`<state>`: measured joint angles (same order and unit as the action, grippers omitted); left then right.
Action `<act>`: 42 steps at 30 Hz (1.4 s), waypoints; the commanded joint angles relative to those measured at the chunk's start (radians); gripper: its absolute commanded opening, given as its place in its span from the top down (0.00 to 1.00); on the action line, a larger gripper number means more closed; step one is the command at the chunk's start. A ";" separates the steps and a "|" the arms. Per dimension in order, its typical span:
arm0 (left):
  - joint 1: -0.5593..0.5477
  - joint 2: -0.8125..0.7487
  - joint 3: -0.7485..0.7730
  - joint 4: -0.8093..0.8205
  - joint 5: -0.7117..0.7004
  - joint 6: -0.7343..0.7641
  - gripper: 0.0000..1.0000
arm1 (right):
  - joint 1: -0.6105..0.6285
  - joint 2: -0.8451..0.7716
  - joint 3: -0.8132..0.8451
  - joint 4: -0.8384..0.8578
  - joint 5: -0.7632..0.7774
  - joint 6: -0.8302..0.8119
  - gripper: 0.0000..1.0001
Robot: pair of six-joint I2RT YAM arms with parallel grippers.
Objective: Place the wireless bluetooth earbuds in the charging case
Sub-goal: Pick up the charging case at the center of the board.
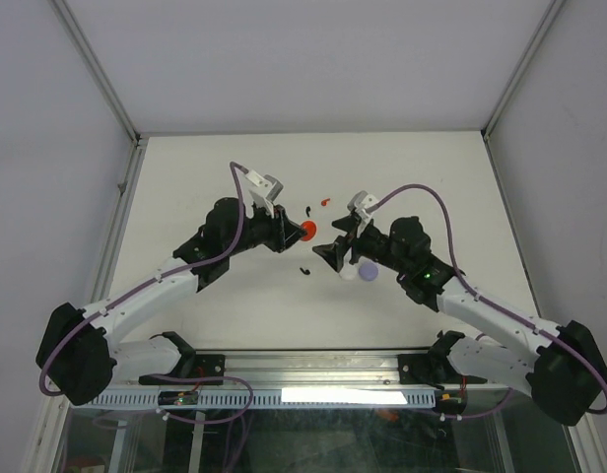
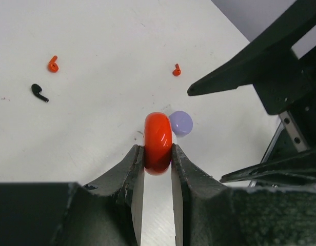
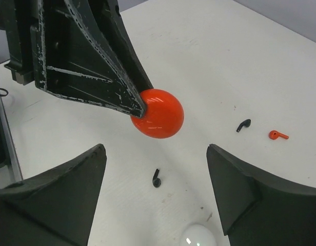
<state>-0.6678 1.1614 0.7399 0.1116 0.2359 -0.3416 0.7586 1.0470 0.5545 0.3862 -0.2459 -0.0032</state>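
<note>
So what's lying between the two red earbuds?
Nothing; the left wrist view shows bare table between one red earbud and the other red earbud.

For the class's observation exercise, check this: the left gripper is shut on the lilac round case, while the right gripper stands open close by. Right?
One slip: the left gripper is shut on the red round case; the lilac case lies free on the table beyond it, as the left wrist view shows. The right gripper does stand open close by.

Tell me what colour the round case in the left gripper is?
Glossy red case, clearest in the left wrist view.
</note>
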 commanded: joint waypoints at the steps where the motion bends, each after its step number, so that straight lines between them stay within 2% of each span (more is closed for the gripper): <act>1: -0.004 0.013 0.101 -0.095 0.137 0.247 1.00 | -0.071 -0.083 0.130 -0.332 -0.235 -0.111 0.18; 4: -0.003 0.022 0.162 -0.156 0.222 0.331 1.00 | -0.114 -0.094 0.209 -0.524 -0.316 -0.224 0.18; 7: -0.003 0.051 0.233 -0.249 0.269 0.409 1.00 | -0.146 -0.073 0.266 -0.596 -0.384 -0.275 0.18; 14: -0.005 0.064 0.298 -0.357 0.388 0.508 1.00 | -0.165 0.001 0.389 -0.698 -0.460 -0.394 0.22; 21: -0.007 0.033 0.289 -0.362 0.465 0.523 1.00 | -0.173 0.064 0.425 -0.669 -0.539 -0.437 0.25; 25: -0.011 0.040 0.292 -0.366 0.469 0.521 1.00 | -0.172 0.119 0.459 -0.711 -0.606 -0.461 0.29; 37: -0.018 0.049 0.299 -0.374 0.484 0.527 1.00 | -0.172 0.171 0.474 -0.675 -0.697 -0.448 0.49; 42: -0.023 0.051 0.298 -0.382 0.482 0.533 1.00 | -0.172 0.184 0.483 -0.678 -0.695 -0.443 0.64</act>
<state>-0.6811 1.2331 0.9962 -0.2722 0.6861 0.1509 0.5903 1.2285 0.9852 -0.3183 -0.9047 -0.4477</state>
